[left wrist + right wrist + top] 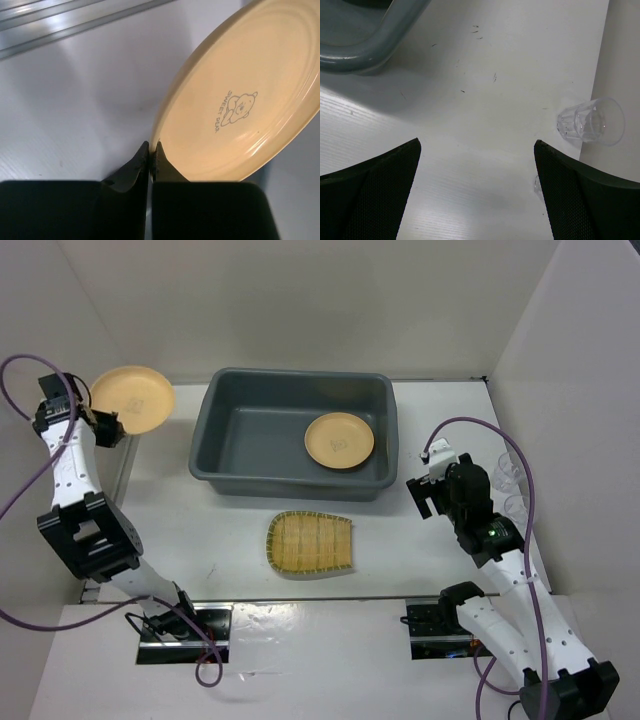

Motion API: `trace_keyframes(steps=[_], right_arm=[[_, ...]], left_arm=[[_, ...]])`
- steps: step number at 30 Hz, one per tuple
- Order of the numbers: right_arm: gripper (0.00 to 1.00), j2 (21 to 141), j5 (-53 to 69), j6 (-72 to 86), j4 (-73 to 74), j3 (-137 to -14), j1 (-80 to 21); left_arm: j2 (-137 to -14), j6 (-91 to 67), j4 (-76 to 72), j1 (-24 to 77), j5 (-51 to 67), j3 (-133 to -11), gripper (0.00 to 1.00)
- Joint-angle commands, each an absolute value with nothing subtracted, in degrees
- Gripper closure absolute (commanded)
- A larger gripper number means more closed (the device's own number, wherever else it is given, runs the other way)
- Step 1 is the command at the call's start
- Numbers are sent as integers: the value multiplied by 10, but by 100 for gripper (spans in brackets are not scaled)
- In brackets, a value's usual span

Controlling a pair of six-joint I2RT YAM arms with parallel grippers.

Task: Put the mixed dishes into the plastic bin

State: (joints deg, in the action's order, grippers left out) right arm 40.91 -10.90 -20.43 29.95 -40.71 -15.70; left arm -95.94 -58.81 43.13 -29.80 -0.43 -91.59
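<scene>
A tan-orange plate with a small bear print hangs tilted at the far left, left of the plastic bin. My left gripper is shut on its rim. A second tan-orange plate lies inside the dark grey bin at its right end. The yellow-green fan-shaped dish lies on the table in front of the bin. My right gripper stands open over bare table, right of the bin. A clear glass cup stands by the right wall, beyond my right finger.
White walls close in the table at the back and on both sides. More clear glass cups stand along the right wall. The bin's corner shows at the top left of the right wrist view. A metal rail runs past the left gripper.
</scene>
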Motion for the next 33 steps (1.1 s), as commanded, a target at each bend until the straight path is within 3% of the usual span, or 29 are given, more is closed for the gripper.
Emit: trace_keyframes(steps=[1,6,16,20,21,23,33], right_arm=[[2,396,-106,-204,272,-405,-153],[2,391,-120,-204,265,-405,-153],[2,391,-126,-204,265,-400,-153],[2,391,-131,-204,265,-400,-153],[2,391,-131,-204,265,-400,-153],[2,391,-131,-204,265,-400,-153],[2,391,-131,-204,265,-400,-153]], left_arm=[[-927,-635,413,-300,51,-948,100],[-961,-600,404,-210,135,-1047,100],[-1117,-467,518,56,106,-1245,100],[-1290,-426,670,133,76,-1452,100],[-1325,-420,698,144,76,-1582,100],[-1429,-410,748,160,100,-1712,100],[-1526,-418,748,212,116,-1710,100]])
